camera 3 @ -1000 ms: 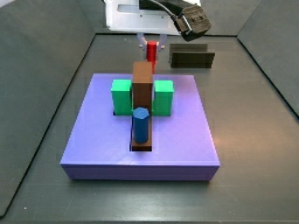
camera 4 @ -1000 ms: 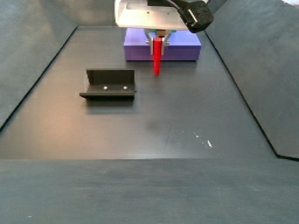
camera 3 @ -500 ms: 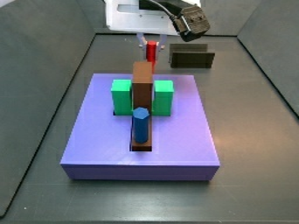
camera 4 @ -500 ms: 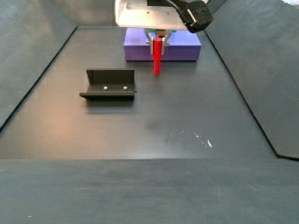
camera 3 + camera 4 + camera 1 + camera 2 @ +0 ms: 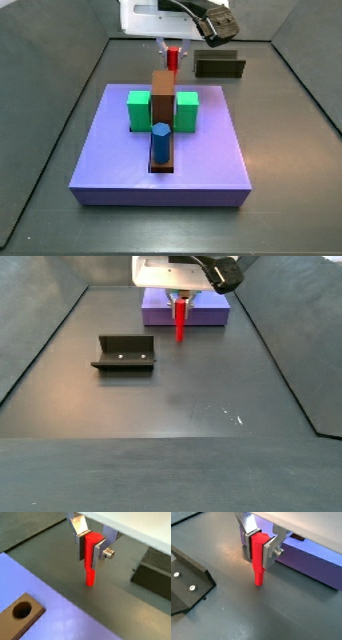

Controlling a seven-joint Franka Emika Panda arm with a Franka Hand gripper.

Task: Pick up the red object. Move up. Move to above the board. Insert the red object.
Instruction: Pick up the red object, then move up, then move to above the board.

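Note:
My gripper (image 5: 91,548) is shut on the red object (image 5: 91,559), a thin red peg that stands upright in the silver fingers, its lower end resting on the dark floor. It shows the same way in a wrist view (image 5: 258,557) and in both side views (image 5: 181,322) (image 5: 174,55). The board (image 5: 167,150) is the lavender block with green blocks (image 5: 139,108), a brown upright bar (image 5: 162,88) and a blue peg (image 5: 159,143) standing in its slot. The gripper (image 5: 171,45) hangs beyond the board's far edge, not over it. The board's edge shows in both wrist views (image 5: 40,587) (image 5: 314,559).
The dark L-shaped fixture (image 5: 124,352) stands on the floor apart from the board; it also shows in a side view (image 5: 221,66) and in both wrist views (image 5: 188,582) (image 5: 155,574). Dark walls enclose the floor on all sides.

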